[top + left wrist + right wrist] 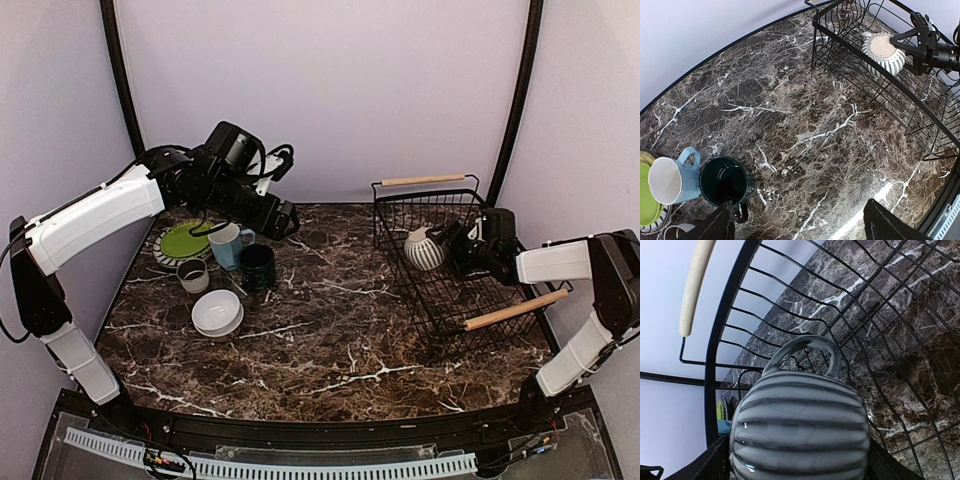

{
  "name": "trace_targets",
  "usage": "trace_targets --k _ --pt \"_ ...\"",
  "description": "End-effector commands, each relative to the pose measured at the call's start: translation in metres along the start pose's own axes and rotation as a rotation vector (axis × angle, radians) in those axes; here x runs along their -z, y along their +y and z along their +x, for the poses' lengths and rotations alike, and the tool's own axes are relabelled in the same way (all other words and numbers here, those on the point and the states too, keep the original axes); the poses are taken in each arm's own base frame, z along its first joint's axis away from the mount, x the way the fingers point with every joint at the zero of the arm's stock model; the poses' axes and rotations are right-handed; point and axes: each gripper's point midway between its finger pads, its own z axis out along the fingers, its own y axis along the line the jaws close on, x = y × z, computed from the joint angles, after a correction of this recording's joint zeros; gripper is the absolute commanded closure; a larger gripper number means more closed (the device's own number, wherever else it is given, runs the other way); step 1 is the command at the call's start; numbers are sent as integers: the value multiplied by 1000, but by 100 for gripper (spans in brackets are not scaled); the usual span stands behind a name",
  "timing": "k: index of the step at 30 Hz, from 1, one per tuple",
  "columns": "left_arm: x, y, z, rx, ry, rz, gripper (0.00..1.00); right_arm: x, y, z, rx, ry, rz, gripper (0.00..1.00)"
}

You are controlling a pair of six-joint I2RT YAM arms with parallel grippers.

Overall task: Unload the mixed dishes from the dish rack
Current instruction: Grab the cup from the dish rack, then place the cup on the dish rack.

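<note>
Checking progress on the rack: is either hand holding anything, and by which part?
Left hand holds nothing. Right hand straddles the striped grey bowl across its ribbed sides; it grips the bowl.

lime-green plate (646, 192) cut at left edge, small grey cup (676, 230) mostly off bottom edge

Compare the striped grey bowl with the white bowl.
The striped grey bowl is ribbed and dark-lined; the white bowl is plain. The striped grey bowl lies tipped on its side in the dish rack, with the right gripper straddling it; the white bowl sits upright on the table, untouched. Both are round.
</note>
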Motion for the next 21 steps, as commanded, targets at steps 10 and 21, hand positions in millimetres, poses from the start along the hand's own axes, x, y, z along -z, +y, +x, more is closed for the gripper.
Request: trace_targets --k 10,21 --pt "0 -6 4 13 15 30 12 42 17 -35 347 -13 257 70" --pt "-10 -8 9 16 41 37 12 74 -34 -41 645 27 790 68"
